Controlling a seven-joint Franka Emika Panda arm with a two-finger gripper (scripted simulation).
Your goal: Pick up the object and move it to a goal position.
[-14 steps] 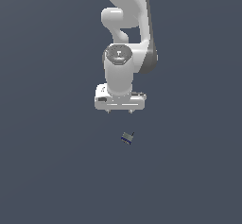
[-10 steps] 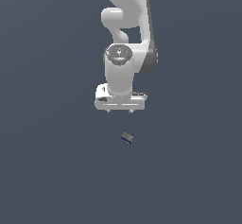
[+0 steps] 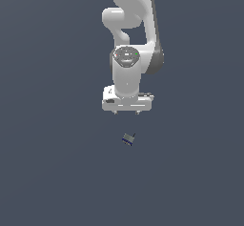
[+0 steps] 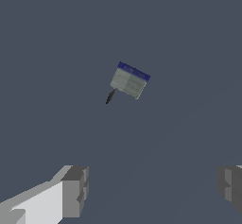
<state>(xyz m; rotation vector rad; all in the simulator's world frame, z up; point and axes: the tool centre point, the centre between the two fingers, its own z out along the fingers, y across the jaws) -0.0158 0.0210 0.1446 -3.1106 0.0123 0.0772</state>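
Hanging wide-spread, claw points down above object.

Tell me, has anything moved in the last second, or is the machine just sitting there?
The arm has moved slightly. The gripper has shifted a little to the right with its jaws spread open and empty, and the small navy-and-grey object lies on the floor exactly where it was, nearer the camera than the arm, untouched.
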